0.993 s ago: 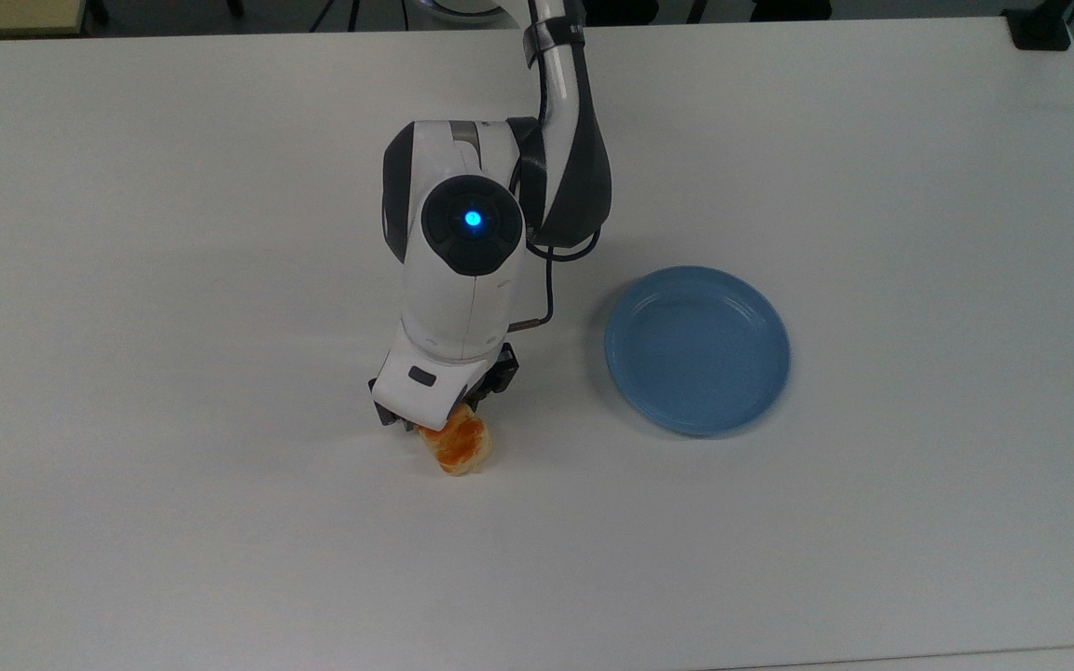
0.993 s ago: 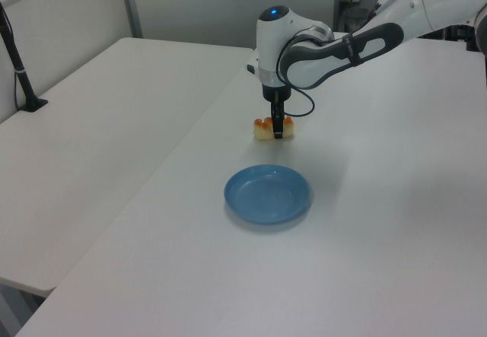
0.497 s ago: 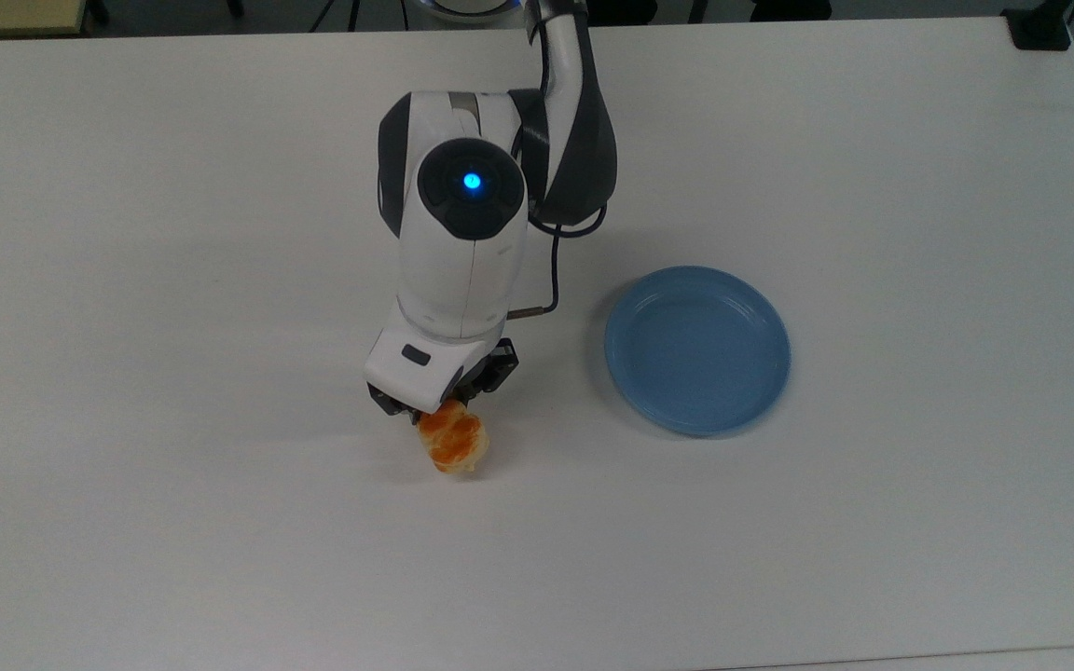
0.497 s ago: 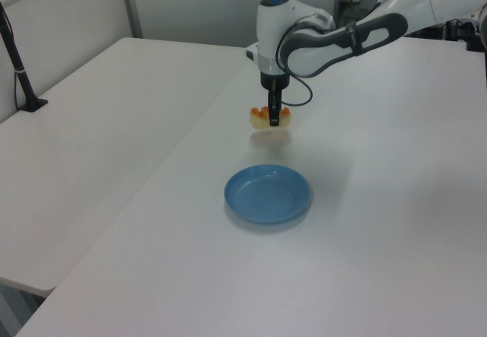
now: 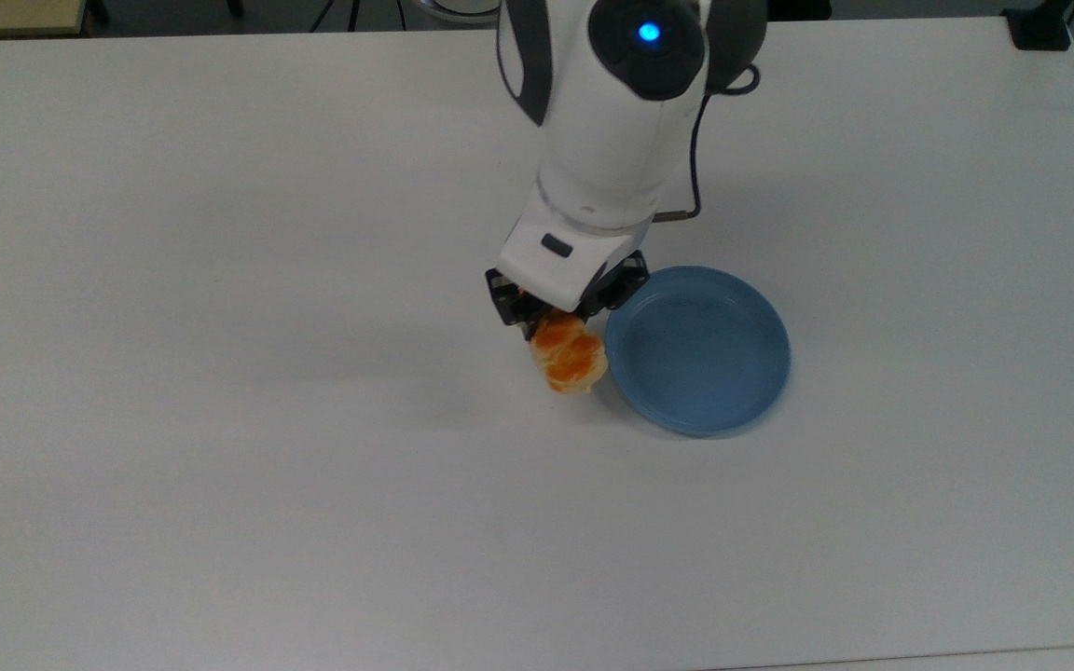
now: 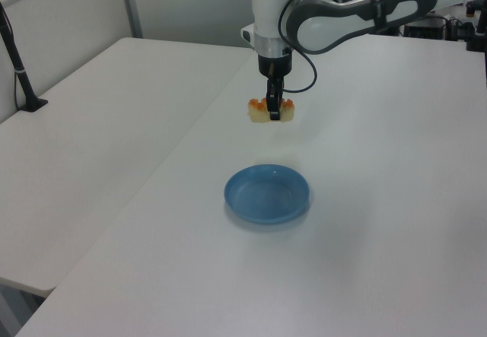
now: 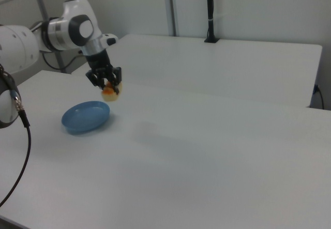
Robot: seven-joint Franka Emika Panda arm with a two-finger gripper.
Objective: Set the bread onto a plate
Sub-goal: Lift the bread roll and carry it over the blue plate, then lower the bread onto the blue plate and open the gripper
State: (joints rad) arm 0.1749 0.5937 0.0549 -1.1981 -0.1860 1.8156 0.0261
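The jaws of the gripper (image 5: 563, 317) are pinched on the bread (image 5: 570, 359), which hangs clear of the tabletop (image 5: 220, 419). Within the last 1 second the arm has lifted the loaf and carried it toward the plate (image 5: 697, 349); in the top view it now sits just beside the plate's left rim. Judgement: transport is nearly complete, release pending.

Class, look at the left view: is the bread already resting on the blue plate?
No. The bread hangs in the gripper, lifted clear above the table, while the plate lies bare nearer the camera.
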